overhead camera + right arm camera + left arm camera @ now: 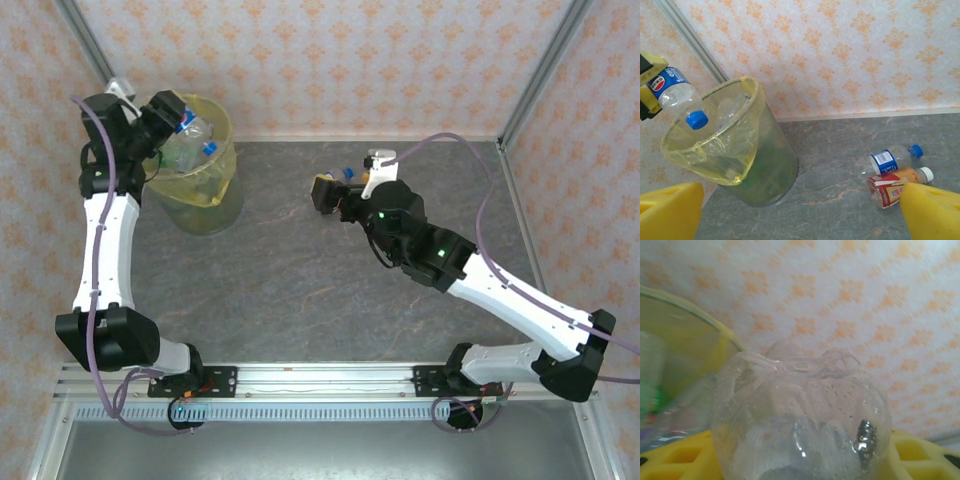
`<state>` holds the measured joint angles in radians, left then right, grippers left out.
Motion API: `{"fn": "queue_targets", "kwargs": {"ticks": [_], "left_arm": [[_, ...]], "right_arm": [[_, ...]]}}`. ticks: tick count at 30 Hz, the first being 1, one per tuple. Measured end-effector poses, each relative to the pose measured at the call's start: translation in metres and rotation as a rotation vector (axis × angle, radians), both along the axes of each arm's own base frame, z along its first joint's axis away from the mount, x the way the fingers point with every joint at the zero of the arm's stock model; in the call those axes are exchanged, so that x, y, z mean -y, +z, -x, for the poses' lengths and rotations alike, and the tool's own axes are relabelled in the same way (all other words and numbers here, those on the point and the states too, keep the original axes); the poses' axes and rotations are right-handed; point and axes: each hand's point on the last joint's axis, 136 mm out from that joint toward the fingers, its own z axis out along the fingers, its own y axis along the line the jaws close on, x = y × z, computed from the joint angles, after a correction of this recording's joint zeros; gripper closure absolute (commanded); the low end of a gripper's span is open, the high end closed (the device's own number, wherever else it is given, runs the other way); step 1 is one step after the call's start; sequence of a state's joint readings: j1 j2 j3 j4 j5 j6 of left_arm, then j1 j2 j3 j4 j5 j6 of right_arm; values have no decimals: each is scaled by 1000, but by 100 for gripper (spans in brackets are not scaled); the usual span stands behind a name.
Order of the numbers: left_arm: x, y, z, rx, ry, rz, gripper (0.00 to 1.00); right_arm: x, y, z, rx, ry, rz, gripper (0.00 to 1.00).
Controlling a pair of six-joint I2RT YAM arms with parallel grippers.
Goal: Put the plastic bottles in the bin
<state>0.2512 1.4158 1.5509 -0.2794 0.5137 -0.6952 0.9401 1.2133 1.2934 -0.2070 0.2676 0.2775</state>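
Our left claw [180,120] grasps a blue-capped bottle [676,95], cap down, above the bin [777,155]. Our right claw [338,186] is released; two bottles [892,160] [896,184] lie on the counter [840,145] well apart from the bin.

The grey, marbled table [300,290] carries the bin [212,212], which stands upright near its far left corner (a translucent yellow bag is folded over its rim). In the far half, about midway between the left and right edges, two bottles lie on their sides, close together. One is a clear bottle [890,159] with a blue cap and label, the other a red-orange-labelled bottle [892,186] with a white cap, and both are well apart from the bin.
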Motion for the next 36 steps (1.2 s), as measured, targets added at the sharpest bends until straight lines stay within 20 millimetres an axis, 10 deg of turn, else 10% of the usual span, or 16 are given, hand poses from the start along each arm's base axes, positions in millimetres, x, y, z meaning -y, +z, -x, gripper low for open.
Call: {"fn": "queue_targets", "kwargs": {"ticks": [7, 22, 30, 36], "left_arm": [[-54, -4, 11, -40, 190, -10, 43], [-94, -7, 2, -146, 364, -124, 42], [-97, -39, -2, -247, 361, -112, 3], [-103, -41, 4, -281, 400, -129, 1]], "right_arm": [[-22, -9, -12, -13, 25, 36, 0], [-48, -12, -26, 23, 73, 92, 0], [-41, -7, -39, 39, 62, 74, 0], [-39, -10, -45, 33, 66, 72, 0]]}}
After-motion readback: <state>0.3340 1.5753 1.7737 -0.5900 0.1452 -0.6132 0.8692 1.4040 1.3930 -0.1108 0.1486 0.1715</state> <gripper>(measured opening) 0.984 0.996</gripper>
